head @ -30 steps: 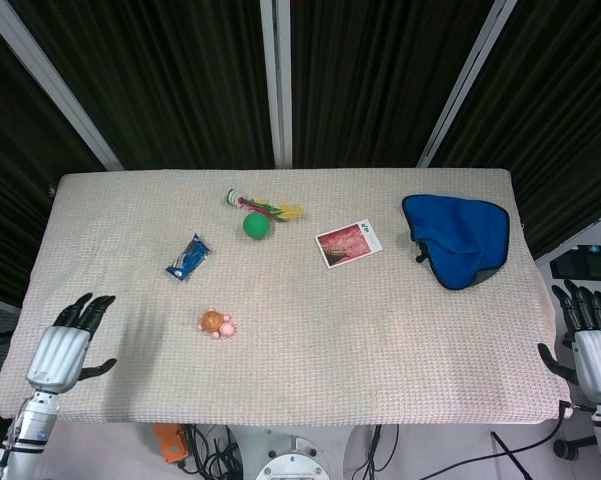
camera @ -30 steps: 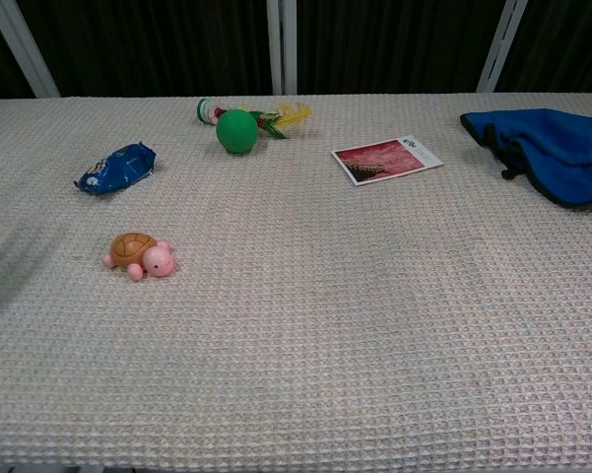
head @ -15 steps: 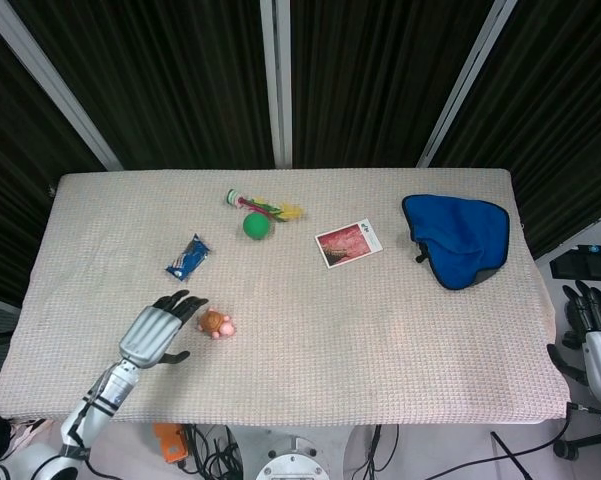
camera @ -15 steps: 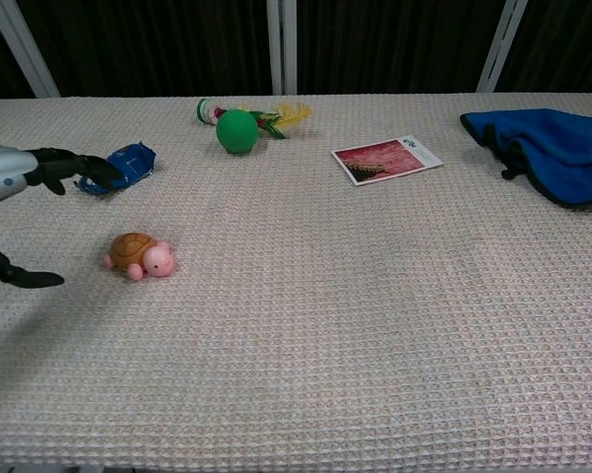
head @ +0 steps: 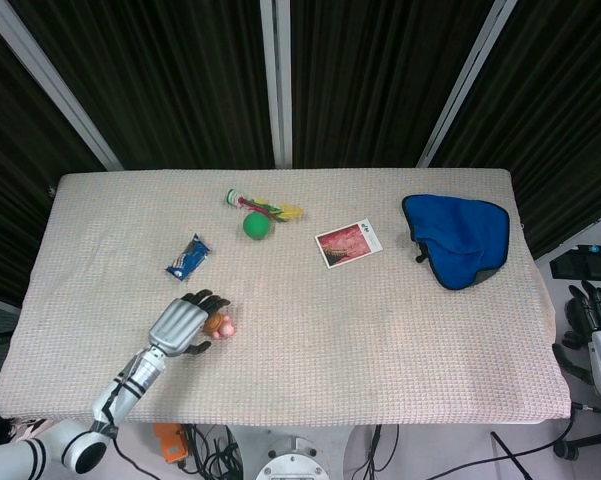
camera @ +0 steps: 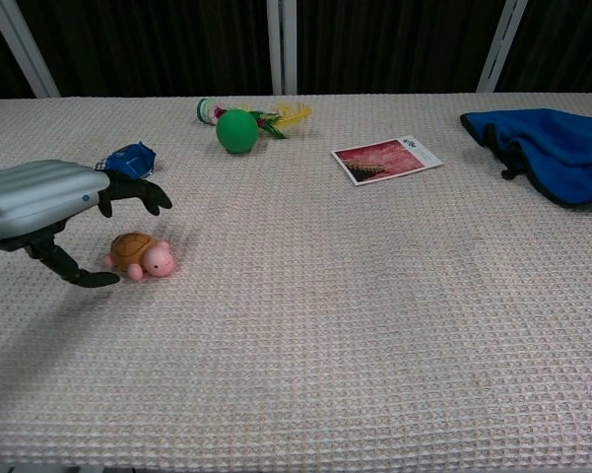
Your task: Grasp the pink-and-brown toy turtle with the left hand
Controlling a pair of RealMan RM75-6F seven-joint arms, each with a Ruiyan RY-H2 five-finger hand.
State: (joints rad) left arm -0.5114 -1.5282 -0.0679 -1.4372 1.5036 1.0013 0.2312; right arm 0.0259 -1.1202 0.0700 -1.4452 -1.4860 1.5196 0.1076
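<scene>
One turtle (camera: 140, 254), one left hand (camera: 49, 202)

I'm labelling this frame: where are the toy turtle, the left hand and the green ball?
toy turtle (camera: 141, 255), chest view, on its brown shell.
left hand (camera: 41, 201), chest view, on its silver back.
green ball (camera: 236, 131), chest view, at its centre.
</scene>
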